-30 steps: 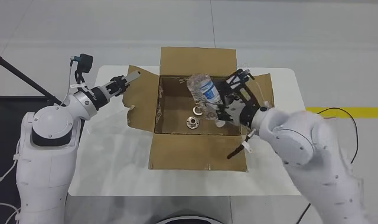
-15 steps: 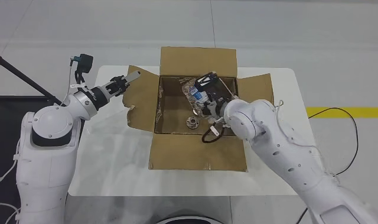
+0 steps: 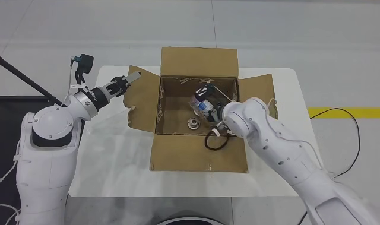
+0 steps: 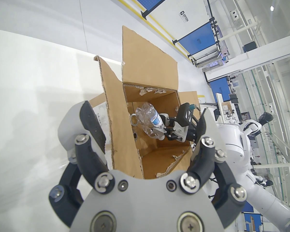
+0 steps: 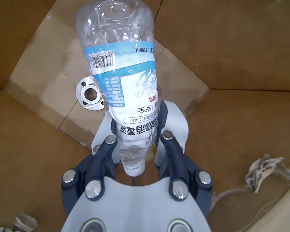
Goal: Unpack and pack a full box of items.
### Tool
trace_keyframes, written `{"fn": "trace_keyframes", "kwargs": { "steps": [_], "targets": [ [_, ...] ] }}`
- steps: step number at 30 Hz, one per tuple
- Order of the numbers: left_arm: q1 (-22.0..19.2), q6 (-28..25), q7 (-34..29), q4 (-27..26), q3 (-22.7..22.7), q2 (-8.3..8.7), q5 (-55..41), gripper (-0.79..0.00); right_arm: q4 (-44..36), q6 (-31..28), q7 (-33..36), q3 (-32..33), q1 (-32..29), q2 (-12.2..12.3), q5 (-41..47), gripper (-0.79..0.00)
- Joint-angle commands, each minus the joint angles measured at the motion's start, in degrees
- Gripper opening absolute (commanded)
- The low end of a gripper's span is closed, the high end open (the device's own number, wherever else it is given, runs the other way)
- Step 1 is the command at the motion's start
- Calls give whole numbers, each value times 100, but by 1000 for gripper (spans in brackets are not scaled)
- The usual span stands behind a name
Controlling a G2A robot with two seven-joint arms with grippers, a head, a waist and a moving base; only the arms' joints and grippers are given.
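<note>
Jaws of the right gripper (image 5: 136, 121) are closed narrowly on the neck end of a crumpled clear bottle (image 5: 118, 68). It is held inside the open cardboard box (image 3: 199, 62), its base pointing toward the box floor, where a metal flange (image 5: 90, 95) lies. The left gripper (image 4: 145, 119) sits outside the box near a side flap, spread wide and holding nothing. The box stands on a white table (image 3: 113, 159).
</note>
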Motion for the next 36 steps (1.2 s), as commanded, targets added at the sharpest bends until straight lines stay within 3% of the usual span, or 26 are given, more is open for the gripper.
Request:
{"fn": "trace_keyframes", "kwargs": {
  "steps": [1, 3, 4, 13, 23, 26, 36],
  "targets": [
    [0, 0, 0, 0, 0, 0, 0, 0, 4, -40, 23, 38, -9, -6, -11, -237],
    [0, 0, 0, 0, 0, 0, 0, 0, -47, -88, 34, 110, -30, -2, 9, -22],
    [0, 0, 0, 0, 0, 0, 0, 0, -88, -108, 38, 156, -50, 6, 3, 0],
    [239, -166, -88, -95, -182, 76, -24, 0, -1373, -324, -90, 1267, -600, 254, 287, 0],
    [293, -353, -944, 93, -238, 182, -694, 0, -3693, -753, -260, 3724, -2333, 674, 1198, 0],
    [232, -371, -983, 121, -130, 201, -732, 0, -4307, -1080, -201, 4305, -2863, 773, 867, 0],
    [27, -437, -1059, -2, 149, 256, -977, 0, -4282, -1061, -238, 4315, -2880, 772, 873, 0]
  ]
}}
